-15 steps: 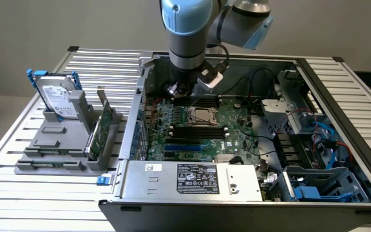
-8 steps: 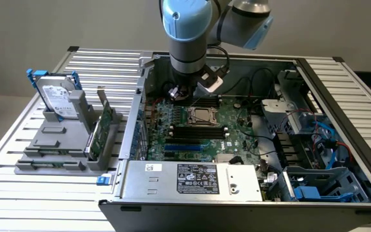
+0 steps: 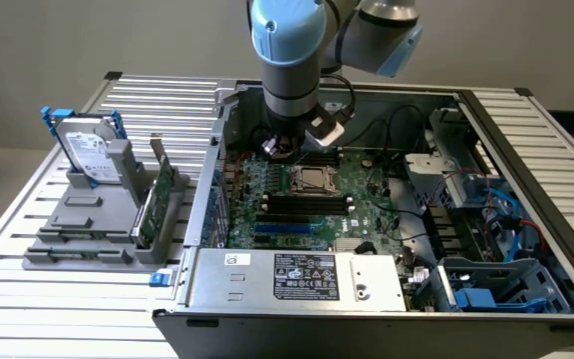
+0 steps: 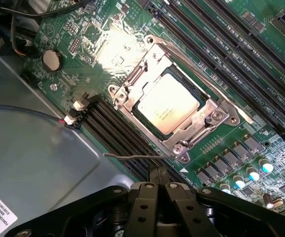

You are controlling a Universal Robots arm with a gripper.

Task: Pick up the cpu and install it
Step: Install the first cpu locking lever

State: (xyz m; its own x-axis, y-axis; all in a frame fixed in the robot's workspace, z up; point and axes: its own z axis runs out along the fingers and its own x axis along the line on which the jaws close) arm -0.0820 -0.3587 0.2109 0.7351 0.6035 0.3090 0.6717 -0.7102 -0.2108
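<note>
Exterior view: the arm [image 3: 289, 67] reaches into the open computer case [image 3: 202, 217]. I judge that sideways drift could snag the cables there. The case holds the motherboard [image 3: 307, 213]; the rack [image 3: 87, 224] on the worktop [image 3: 28, 299] holds a hard drive [image 3: 90, 155].

Wrist view: the claw [image 4: 157, 190] is closed and empty. The cpu [image 4: 168, 106] lies in its socket [image 4: 209, 116].

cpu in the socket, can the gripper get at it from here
Probably yes: the cpu lies uncovered in its socket, nothing above it, and the shut gripper hangs close by.
</note>
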